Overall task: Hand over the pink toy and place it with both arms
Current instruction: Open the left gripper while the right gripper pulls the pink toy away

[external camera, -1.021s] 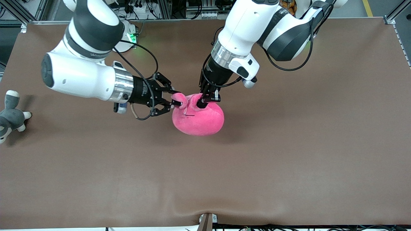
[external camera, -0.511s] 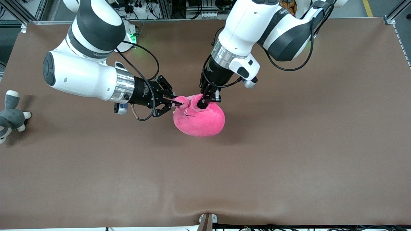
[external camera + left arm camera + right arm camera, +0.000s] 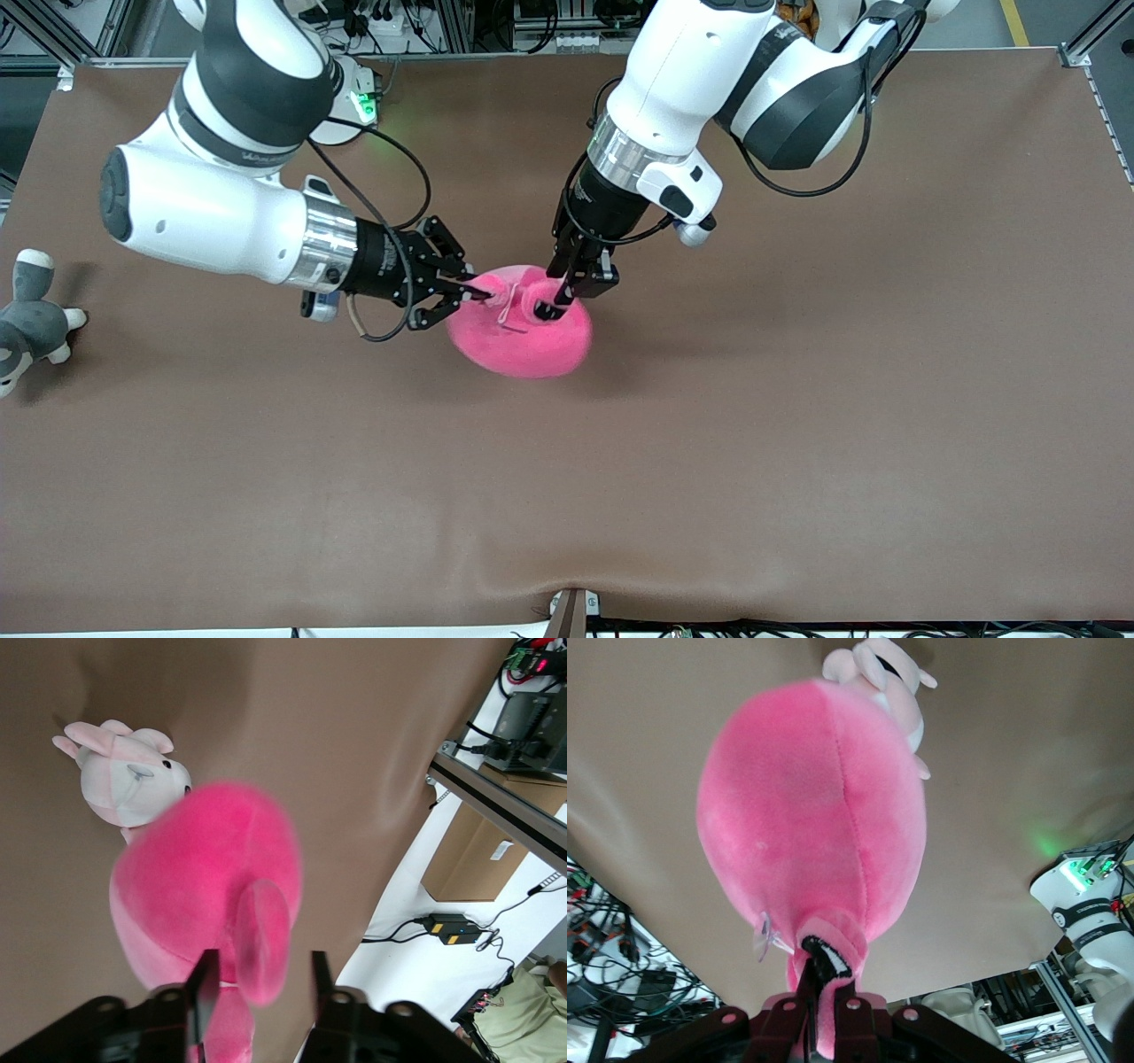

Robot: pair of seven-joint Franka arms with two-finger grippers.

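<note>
Pink toy (image 3: 523,341) aloft — ear pinched in right jaws, left jaws parted

no readable text, labels or numbers anywhere.

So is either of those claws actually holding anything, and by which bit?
The right gripper is shut on one ear of the pink toy, above the table. The left gripper is open around the other ear, not gripping it.
</note>
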